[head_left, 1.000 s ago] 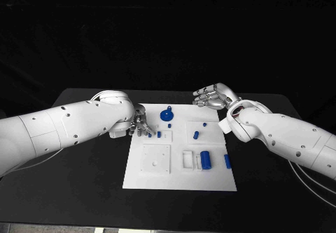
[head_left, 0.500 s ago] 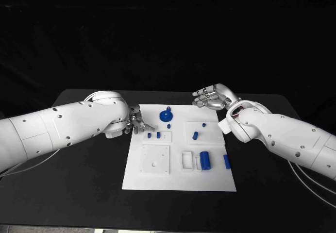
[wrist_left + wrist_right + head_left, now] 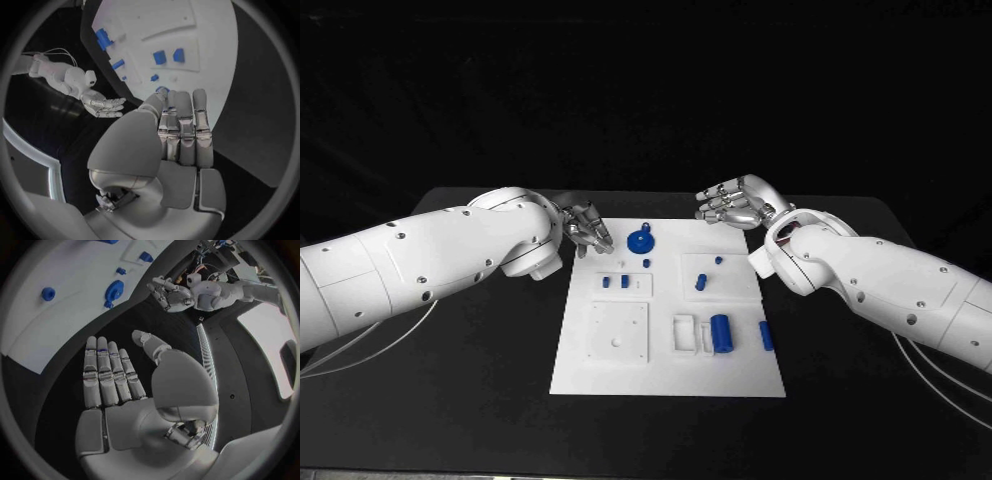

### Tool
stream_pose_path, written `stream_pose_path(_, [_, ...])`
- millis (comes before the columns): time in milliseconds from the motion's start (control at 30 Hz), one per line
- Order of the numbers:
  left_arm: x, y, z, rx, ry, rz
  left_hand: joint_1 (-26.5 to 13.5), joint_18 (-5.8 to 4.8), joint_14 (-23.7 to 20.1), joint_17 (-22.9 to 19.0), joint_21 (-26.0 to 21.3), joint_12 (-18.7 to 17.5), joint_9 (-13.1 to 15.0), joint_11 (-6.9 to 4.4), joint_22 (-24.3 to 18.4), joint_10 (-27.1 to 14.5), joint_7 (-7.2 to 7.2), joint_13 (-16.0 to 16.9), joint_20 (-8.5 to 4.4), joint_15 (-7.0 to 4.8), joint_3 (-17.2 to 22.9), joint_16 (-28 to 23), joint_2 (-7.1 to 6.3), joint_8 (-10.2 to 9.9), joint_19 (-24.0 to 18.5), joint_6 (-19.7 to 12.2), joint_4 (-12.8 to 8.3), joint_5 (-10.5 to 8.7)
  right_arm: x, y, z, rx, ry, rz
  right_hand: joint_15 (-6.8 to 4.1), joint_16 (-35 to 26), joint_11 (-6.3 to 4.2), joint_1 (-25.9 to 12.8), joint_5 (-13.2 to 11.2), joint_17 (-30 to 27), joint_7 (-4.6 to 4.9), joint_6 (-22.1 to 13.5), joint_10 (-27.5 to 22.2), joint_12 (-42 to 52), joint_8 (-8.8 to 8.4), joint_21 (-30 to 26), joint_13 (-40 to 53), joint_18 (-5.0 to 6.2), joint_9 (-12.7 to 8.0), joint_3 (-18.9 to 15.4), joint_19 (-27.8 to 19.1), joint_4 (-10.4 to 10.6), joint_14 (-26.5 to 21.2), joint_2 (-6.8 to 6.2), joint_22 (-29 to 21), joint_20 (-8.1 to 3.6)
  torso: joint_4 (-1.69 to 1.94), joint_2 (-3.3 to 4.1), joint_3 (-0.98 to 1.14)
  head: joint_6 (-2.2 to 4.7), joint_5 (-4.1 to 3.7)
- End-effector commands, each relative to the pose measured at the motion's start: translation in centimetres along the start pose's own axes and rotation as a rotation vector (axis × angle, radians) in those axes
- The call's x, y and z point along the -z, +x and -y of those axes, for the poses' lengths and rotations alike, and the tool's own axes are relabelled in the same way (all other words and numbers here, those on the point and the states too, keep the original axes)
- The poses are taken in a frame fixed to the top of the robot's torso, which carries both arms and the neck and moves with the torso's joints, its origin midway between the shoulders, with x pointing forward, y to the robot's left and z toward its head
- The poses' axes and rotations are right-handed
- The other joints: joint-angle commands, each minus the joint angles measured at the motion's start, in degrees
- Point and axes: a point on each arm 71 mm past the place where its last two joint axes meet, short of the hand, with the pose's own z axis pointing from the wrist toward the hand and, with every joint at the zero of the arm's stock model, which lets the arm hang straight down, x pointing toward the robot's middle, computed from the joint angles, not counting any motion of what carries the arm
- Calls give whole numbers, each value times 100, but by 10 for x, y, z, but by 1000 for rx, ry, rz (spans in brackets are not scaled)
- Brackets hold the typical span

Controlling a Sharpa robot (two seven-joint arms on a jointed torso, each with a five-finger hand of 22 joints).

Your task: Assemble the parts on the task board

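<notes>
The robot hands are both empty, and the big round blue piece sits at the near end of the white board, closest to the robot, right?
Not quite. Both the left robot hand and right robot hand are empty, but the head view shows the round blue piece at the far end of the white board.

black table point(image 3: 473, 370), plain dark top, white task board point(image 3: 668, 370) lying flat right in the middle of it, long side running away from the robot
</notes>
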Motion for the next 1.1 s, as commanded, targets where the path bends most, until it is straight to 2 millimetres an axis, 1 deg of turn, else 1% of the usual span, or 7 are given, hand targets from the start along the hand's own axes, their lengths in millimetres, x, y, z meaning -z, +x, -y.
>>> stream_pose_path(33, [2,-7,21,-23,231,160,107,119,-48,-223,-54,-120,-177,93,116,-92,58,-98,66,62,68,-490,18,-18,-179,-11,-218,-41,0,1,-1,-3,-13,-5,-17,-15,-4,13,7,-8,-7,39,-7,-21,-20,29,-5,44,-5,39,-22,-7,-13,-2,-6,-9,-9,-1,-4,48,2])
stream_pose_path(167, [1,-2,32,-104,322,188,14,191,121,-265,-33,-139,-354,199,281,-408,39,-112,117,97,73,-676,33,-23,-203,-50,-361,-173,-1,1,-1,-5,-14,-6,-20,-17,-7,8,11,-9,-10,51,-3,-21,-20,28,-5,44,-5,65,-22,-16,-8,-2,-7,-11,-16,6,-5,80,12])
stream_pose_path(200, [0,2,36,-139,354,194,-60,236,220,-204,-11,-138,-429,213,367,-459,43,-110,139,99,94,-641,49,-19,-153,-39,-433,-187,-1,2,-1,-6,-14,-7,-19,-18,-6,3,12,-9,-9,47,-5,-21,-20,28,-5,44,-5,71,-20,-17,-10,-2,-6,-10,-17,9,-4,113,10])
stream_pose_path(500, [-8,18,45,-276,433,191,-341,338,272,319,278,-146,-476,273,414,-762,34,-119,157,105,310,164,71,-15,32,-104,-779,-204,-2,3,-2,-9,-17,-9,-19,-18,-6,3,12,-9,-9,47,-5,-21,-20,28,-5,44,-5,71,-20,-17,-10,-2,-6,-10,-18,23,4,109,-8])
stream_pose_path(733, [-15,31,47,-347,438,142,-574,338,269,366,268,-144,-484,337,372,-1023,25,-121,202,139,204,354,-12,-24,71,-232,-750,-251,-1,4,-4,-10,-20,-12,-19,-17,-4,-5,19,-8,-8,43,-8,-21,-20,27,-5,42,-5,77,-25,-22,-14,-2,-7,-9,-26,35,8,120,-32])
stream_pose_path(1000, [-22,46,47,-402,439,109,-557,356,338,438,277,-144,-487,332,403,-1023,33,-121,186,124,58,770,10,-24,290,-331,-752,-231,0,5,-6,-12,-25,-14,-16,-16,-3,-10,21,-8,-6,34,-10,-21,-20,26,-5,42,-6,71,-28,-21,-16,-4,-7,-8,-50,80,15,144,-41])
stream_pose_path(1100, [-24,50,46,-419,434,98,-575,361,321,429,292,-144,-489,351,400,-1117,27,-121,193,130,23,821,-1,-25,287,-344,-758,-242,0,5,-6,-12,-26,-14,-16,-16,-3,-10,21,-8,-6,34,-10,-21,-20,26,-5,42,-6,71,-28,-21,-16,-4,-7,-8,-57,86,17,112,-42])
